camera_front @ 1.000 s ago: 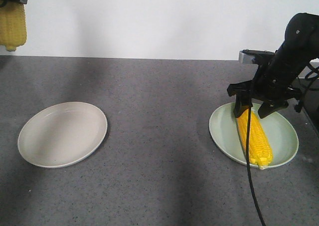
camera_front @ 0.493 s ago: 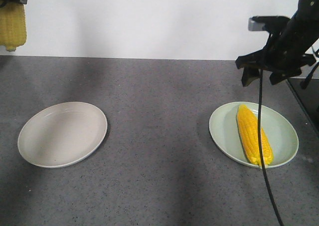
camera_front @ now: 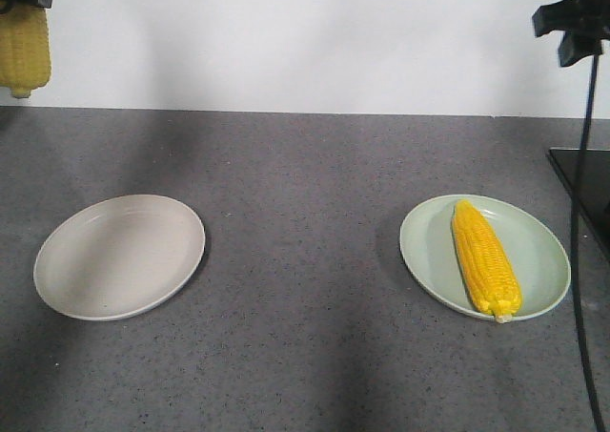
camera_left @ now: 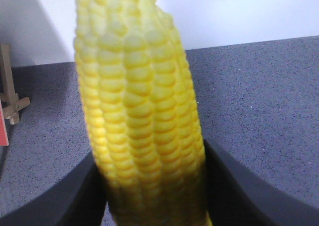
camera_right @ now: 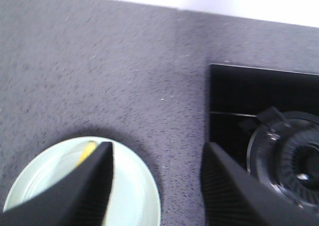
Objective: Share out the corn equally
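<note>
One cob held high on the left, one lying on the green plate.

The left end effector (camera_left: 154, 186) is clamped on a corn cob (camera_left: 139, 111), its dark fingers (camera_left: 75, 196) pressed to both sides; in the front view that cob hangs tip-down at the top left corner, well above the worktop (camera_front: 305, 184). The right end effector (camera_right: 157, 181) is raised at the upper right, fingers spread apart and holding nothing, off past the right edge of the green plate (camera_front: 543, 251). A second corn cob (camera_front: 484, 258) lies lengthwise on that plate. The beige plate (camera_front: 119, 256) sits well apart to the left, with bare grey worktop between. A black stove burner (camera_right: 289, 156) sits beside the green plate, and a black cable (camera_front: 575, 260) hangs down past the plate's right edge.
</note>
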Robot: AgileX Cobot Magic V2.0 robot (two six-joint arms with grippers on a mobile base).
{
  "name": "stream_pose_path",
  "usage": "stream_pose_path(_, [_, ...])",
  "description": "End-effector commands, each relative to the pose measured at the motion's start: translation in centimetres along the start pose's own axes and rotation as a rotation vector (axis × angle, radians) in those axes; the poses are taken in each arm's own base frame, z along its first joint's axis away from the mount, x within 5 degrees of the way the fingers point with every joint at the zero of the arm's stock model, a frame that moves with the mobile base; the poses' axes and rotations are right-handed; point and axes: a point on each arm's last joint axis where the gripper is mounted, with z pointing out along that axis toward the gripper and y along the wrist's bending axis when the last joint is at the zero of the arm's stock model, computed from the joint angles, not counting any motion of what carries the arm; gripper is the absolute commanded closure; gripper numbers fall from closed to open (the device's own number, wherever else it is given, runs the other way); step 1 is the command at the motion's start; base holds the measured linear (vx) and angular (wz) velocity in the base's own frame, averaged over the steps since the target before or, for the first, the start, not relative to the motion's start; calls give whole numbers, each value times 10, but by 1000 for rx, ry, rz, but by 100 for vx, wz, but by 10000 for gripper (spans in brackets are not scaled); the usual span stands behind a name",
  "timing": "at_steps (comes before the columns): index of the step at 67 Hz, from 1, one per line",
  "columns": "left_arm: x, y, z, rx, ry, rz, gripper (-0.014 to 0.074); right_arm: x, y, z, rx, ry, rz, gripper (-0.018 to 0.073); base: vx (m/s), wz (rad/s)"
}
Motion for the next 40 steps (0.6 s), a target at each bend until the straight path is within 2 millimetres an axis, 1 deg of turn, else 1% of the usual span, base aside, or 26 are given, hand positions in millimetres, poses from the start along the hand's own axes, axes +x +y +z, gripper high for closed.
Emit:
stream_pose_path(1, [-6,11,-26,-6,-103,-27,450,3,-16,-49,31,-95,55,352,0,0])
stream_pose_path(9, [-6,11,-26,-6,-103,-27,450,8,-23,-72,20,-139,43,574,0,0])
stream_pose_path(14, [-6,11,-26,-6,-103,-27,450,12,-24,-80,6,-151,37,573,0,0])
stream_pose_path(17, [-6,11,-26,-6,-103,-27,450,15,-24,-81,-1,-149,30,571,0,0])
stream_pose_path(22, [-6,11,-26,-6,-103,-27,450,19,-25,-80,0,-134,30,568,0,0])
stream_pose_path(27, [-6,11,-26,-6,-103,-27,450,22,-24,-75,2,-110,27,568,0,0])
stream_pose_path(40, [-6,11,-26,-6,-103,-27,450,22,-24,-73,1,-107,28,568,0,0])
